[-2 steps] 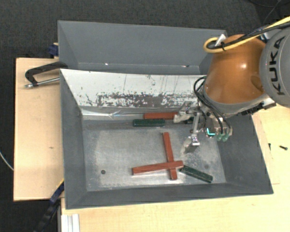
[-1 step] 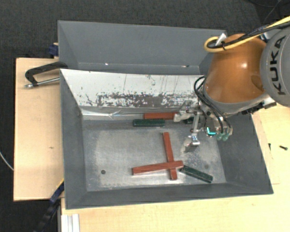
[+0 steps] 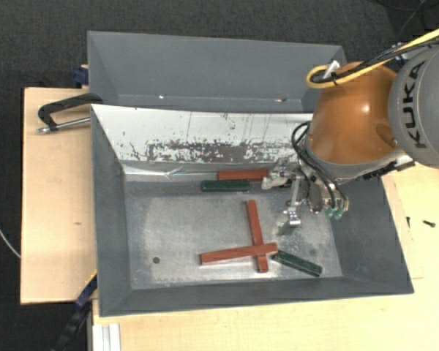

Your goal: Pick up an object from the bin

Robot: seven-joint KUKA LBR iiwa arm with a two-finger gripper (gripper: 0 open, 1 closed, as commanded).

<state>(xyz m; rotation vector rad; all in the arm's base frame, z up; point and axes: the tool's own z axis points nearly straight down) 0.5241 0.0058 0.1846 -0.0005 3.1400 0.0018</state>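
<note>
My pincer [image 3: 290, 221] hangs low in the right part of a grey metal bin [image 3: 110, 218], below the rounded orange cover [image 3: 351, 115] on my wrist. I cannot tell how far it is open, and I see nothing gripped in it. Its tip is over bare bin floor.

Nearest to it is a long red bar [image 3: 254, 225], just to its left, running from the middle of the floor toward the front. A second red bar [image 3: 230, 255] lies across the lower end of the first, and the two make a cross. A dark green bar [image 3: 297, 263] lies slanted near the front wall, in front of my pincer and just right of the cross.

Farther back, at the foot of the scuffed rear wall, a third red bar [image 3: 241, 175] and another dark green bar [image 3: 225, 186] lie side by side, left of my wrist.

The left third of the floor is open, apart from one small dark spot [image 3: 156, 261]. The sloping right wall is close beside my pincer, and the front wall is near the slanted green bar.
</note>
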